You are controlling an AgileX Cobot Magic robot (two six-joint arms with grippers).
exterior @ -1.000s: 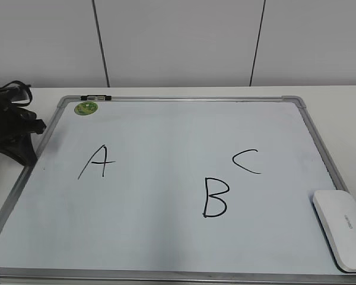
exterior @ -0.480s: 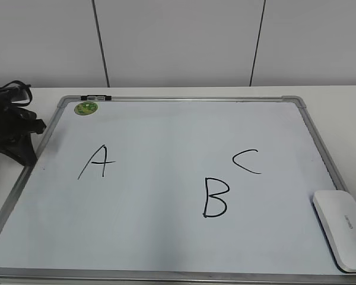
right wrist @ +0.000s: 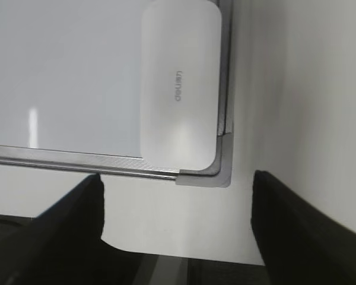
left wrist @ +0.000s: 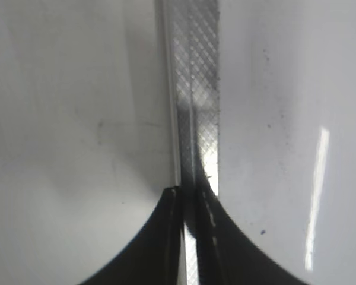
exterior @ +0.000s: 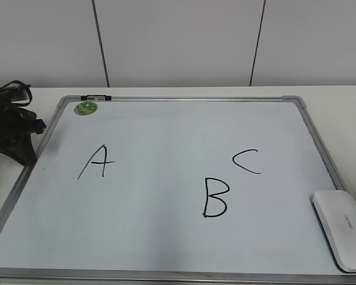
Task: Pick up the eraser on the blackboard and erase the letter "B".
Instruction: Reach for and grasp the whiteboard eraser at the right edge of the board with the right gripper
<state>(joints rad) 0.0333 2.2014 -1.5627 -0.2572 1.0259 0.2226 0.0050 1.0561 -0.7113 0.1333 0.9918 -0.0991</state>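
Observation:
The blackboard [exterior: 166, 136] is a white board with a silver frame lying flat on the table. A black letter "B" [exterior: 216, 197] is drawn right of centre, between a black "A" [exterior: 97, 161] and a black "C" [exterior: 247, 161]. The white eraser [exterior: 341, 228] lies on the board's near right corner; it also shows in the right wrist view [right wrist: 179, 83]. My right gripper [right wrist: 178, 202] is open and empty, over the table just off that corner. My left gripper [left wrist: 190, 196] is shut and empty over the board's left frame [left wrist: 196, 89]; the left arm [exterior: 9, 127] sits at the left edge.
A round green sticker [exterior: 86, 108] and a small black clip [exterior: 95, 97] sit at the board's far left corner. A grey corner cap [right wrist: 210, 178] lies just in front of my right gripper. A white wall stands behind the table.

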